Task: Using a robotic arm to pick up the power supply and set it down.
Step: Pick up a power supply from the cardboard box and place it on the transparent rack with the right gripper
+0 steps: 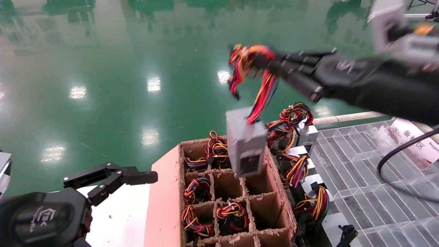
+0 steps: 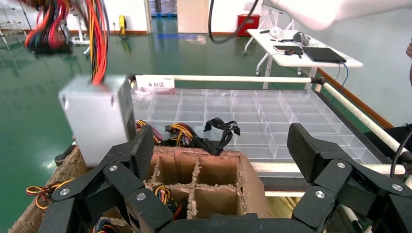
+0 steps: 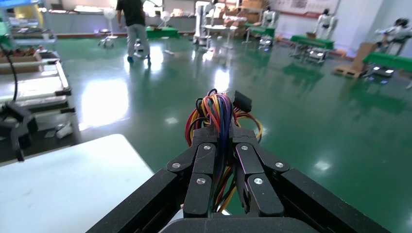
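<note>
My right gripper [image 1: 271, 65], on the robotic arm with a light-grey box at its wrist [image 1: 387, 24], is shut on the red, yellow and black wires [image 1: 247, 61] of the power supply. The grey metal power supply [image 1: 245, 142] hangs from those wires, tilted, over the far cells of the cardboard box [image 1: 164, 192]. In the right wrist view the wires [image 3: 218, 109] run between the shut fingers of the right gripper [image 3: 223, 133]. My left gripper [image 1: 109, 175] stands open low on the left, holding nothing. In its own view the left gripper [image 2: 221, 145] faces the box, with the power supply [image 2: 99, 119] hanging beyond one finger.
Several cells of the cardboard box [image 2: 252, 184] hold wire bundles. More power supplies [image 1: 301, 137] lie between the box and a clear divided tray [image 1: 360, 164] on the right. A white table [image 1: 116, 219] is left of the box, and green floor lies beyond.
</note>
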Tool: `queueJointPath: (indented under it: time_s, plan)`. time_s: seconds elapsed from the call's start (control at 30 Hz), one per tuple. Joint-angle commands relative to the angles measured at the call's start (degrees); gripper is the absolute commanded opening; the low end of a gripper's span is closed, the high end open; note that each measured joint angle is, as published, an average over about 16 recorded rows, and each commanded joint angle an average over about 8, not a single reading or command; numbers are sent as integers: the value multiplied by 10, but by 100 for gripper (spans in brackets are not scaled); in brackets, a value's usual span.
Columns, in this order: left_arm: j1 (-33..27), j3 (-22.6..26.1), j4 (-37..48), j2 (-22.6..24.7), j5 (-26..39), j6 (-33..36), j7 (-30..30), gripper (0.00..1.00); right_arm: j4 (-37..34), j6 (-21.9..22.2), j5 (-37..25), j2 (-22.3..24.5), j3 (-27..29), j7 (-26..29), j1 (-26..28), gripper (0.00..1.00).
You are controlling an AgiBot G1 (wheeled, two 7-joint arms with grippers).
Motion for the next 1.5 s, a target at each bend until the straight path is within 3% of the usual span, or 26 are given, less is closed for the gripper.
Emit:
queueJointPath:
  time_s: [0.03,0.33,0.73,1.5]
  plan:
    - [0,0,0,0,0,0,0,100,-24,-19,15,6,9,-6,22,0]
    - [0,0,0,0,0,0,0,100,-128,-49,-22,48,7,-52,83,0]
    - [0,0,0,0,0,0,0,100,-255,-52,-55,76,1,-125,92,0]
    - [0,0,0,0,0,0,0,100,-449,-44,-66,3,-8,-235,92,0]
